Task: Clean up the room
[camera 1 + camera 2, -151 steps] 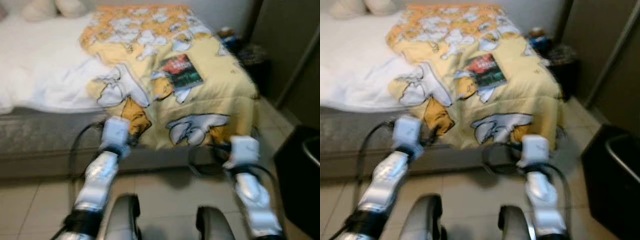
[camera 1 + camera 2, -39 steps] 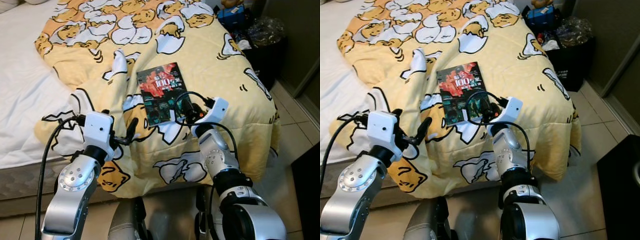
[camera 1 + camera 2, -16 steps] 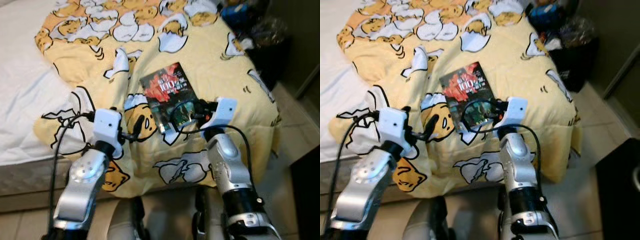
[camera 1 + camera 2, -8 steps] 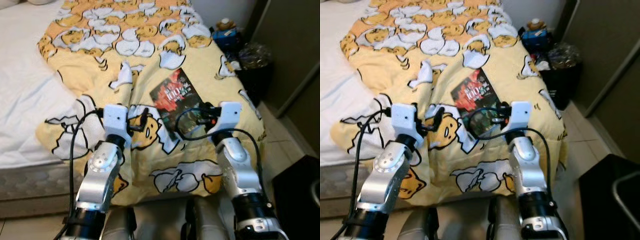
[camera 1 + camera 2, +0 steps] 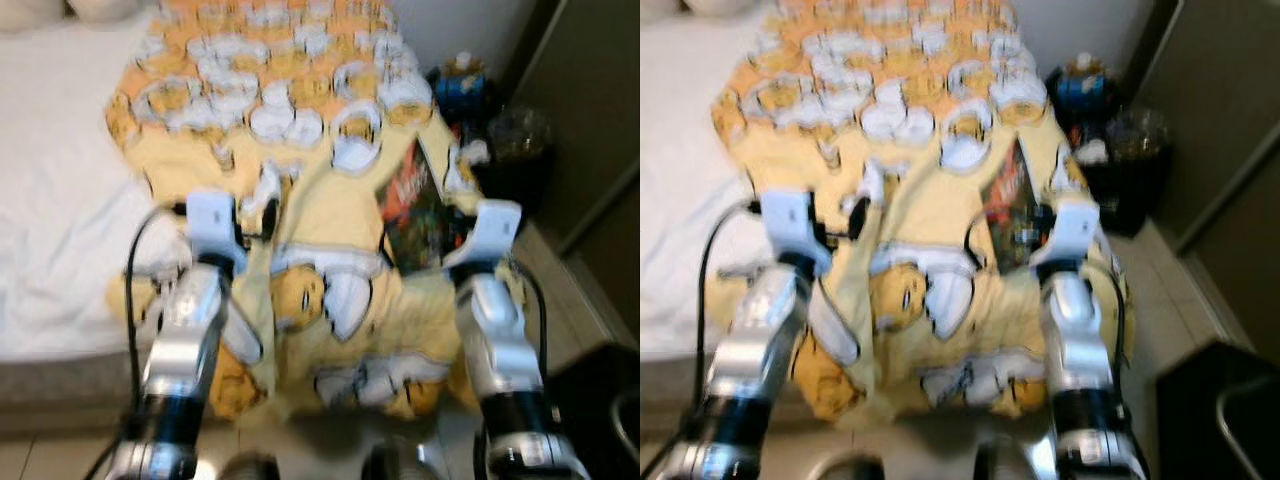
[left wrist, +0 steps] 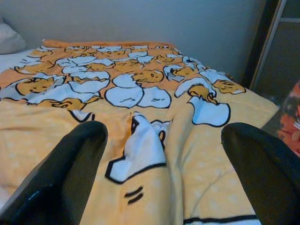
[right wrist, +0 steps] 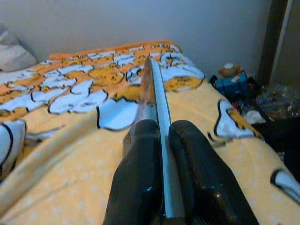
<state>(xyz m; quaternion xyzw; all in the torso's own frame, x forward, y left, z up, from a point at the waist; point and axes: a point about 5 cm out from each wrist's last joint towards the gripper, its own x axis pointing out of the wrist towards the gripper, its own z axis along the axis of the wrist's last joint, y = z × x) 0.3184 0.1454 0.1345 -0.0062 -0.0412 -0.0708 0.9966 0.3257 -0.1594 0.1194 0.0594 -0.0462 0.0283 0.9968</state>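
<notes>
Your right gripper [image 7: 161, 140] is pinching one book [image 5: 415, 205] tight between its two black fingers [image 7: 140, 164]. The book is standing on its thin edge, lifted just above the yellow blanket [image 5: 330, 210], near the blanket's right side. In the right wrist view you are seeing it edge-on, like a thin line, with its long side running straight away from the gripper toward the far wall [image 7: 140, 23]. In the head views its red and dark cover is tipping up and facing left. There is writing on the cover, but the picture is blurry, so you cannot read it.

Your left gripper [image 6: 161, 150] is hanging over the blanket with its two fingers [image 6: 70, 164] spread wide apart, and nothing is between them. It is well to the left of the book.

The blanket is showing many white eggshells and orange cartoon figures. It is lying spread out, with a few folds, on one bed with a white sheet [image 5: 60, 200]. One small teddy bear [image 7: 228, 70] is sitting on a blue box [image 7: 232, 83] beside the bed, on the right.
</notes>
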